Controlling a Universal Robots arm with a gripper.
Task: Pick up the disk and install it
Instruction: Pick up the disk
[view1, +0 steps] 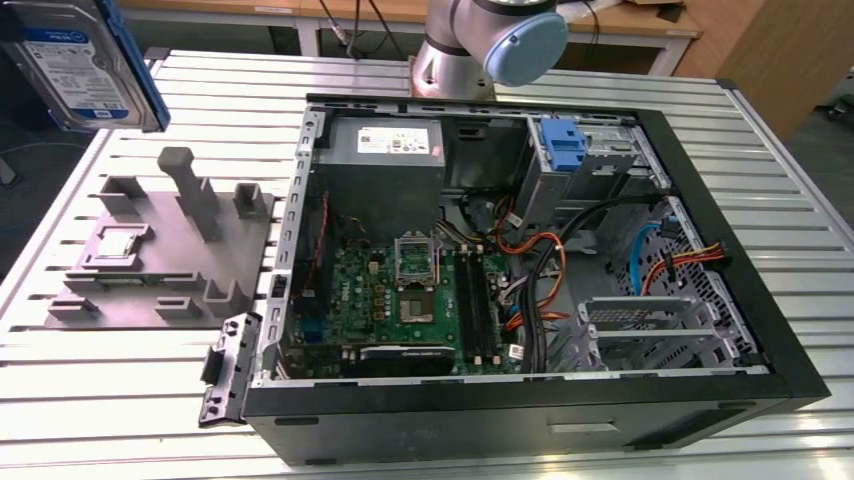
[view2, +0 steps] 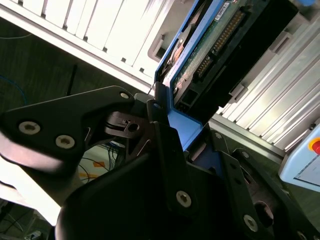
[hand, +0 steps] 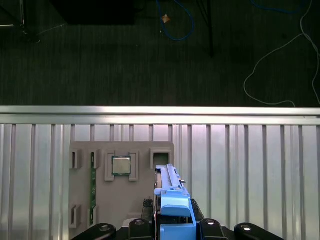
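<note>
The disk (view1: 74, 60), silver-grey with a white-and-blue label and a blue carrier frame, hangs in the air at the exterior view's top left, above the table's edge and the grey stand. In the second wrist view my gripper (view2: 172, 122) is shut on the blue carrier at one end of the disk (view2: 210, 45), whose green circuit board faces the camera. In the first wrist view the disk (hand: 172, 197) stands edge-on between the black gripper (hand: 172, 227) links.
An open computer case (view1: 287, 250) lies on the slatted metal table (view1: 120, 390), with motherboard, cables, a power-supply box (view1: 387, 140) and a drive bay with a blue clip (view1: 567, 150). A grey plastic stand (view1: 160, 250) sits on its left. The arm's base (view1: 487, 45) stands behind.
</note>
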